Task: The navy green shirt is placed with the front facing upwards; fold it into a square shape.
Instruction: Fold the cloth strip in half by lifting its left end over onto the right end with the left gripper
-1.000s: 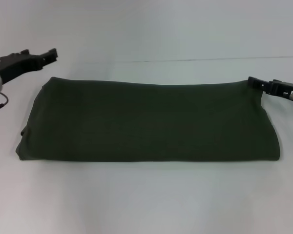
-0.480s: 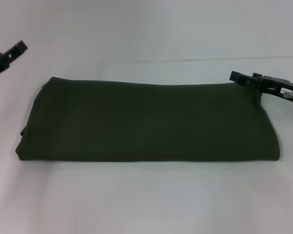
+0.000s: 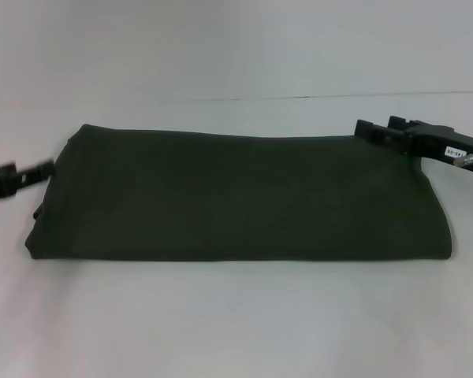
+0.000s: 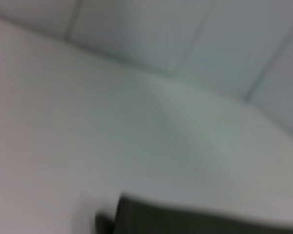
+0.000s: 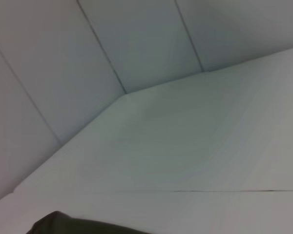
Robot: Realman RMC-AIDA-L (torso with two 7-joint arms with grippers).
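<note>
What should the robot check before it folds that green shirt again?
1. Shirt lies flat as a long folded band on the table: ok.
2. Shape is square: not ok, it is much wider than deep.
3. Left gripper at the shirt's left end: ok, but blurred; not holding cloth, open or shut cannot tell.
4. Right gripper at the far right corner: ok.
5. Right gripper's fingers hold cloth: no, they are open.
6. Nothing lies on the shirt: ok.
</note>
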